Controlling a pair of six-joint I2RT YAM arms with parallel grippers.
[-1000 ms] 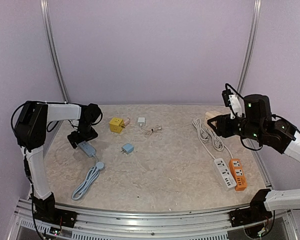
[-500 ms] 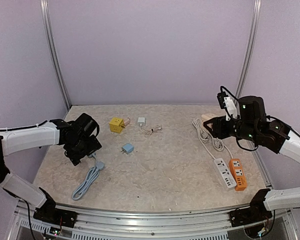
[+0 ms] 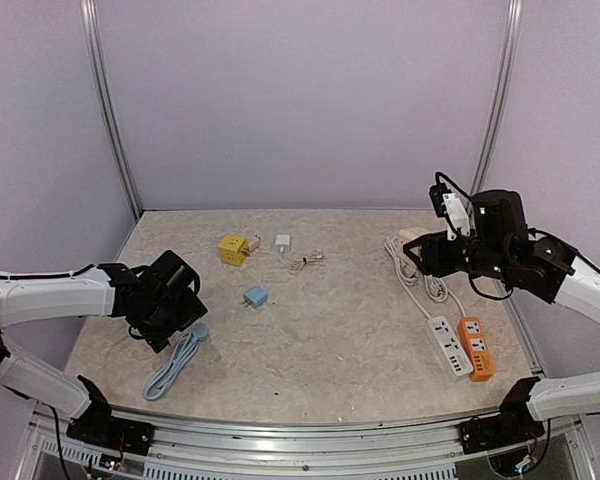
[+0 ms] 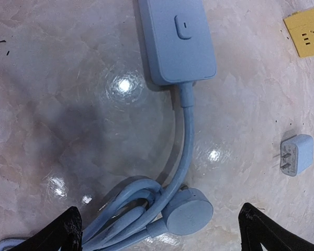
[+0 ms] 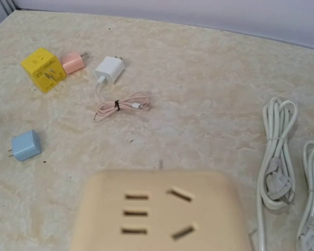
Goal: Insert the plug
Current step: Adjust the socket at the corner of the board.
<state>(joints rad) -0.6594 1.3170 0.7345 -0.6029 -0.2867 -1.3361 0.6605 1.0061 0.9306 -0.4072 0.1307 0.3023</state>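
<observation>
left end effector (image 4: 162,230): jaws wide apart, over round blue plug and its coiled cord | right end effector (image 3: 425,250): clamping boxy beige socket block (image 5: 162,209)

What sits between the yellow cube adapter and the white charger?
A small pink adapter, right beside the yellow cube adapter and apart from the white charger. The right wrist view shows it best.

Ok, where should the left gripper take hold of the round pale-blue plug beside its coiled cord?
Probably take the round pale-blue plug by its disc-shaped head, from straight above: it lies flat on the table. Close the open left gripper across the rim, clear of the neck where the coiled cord crowds it.
</observation>
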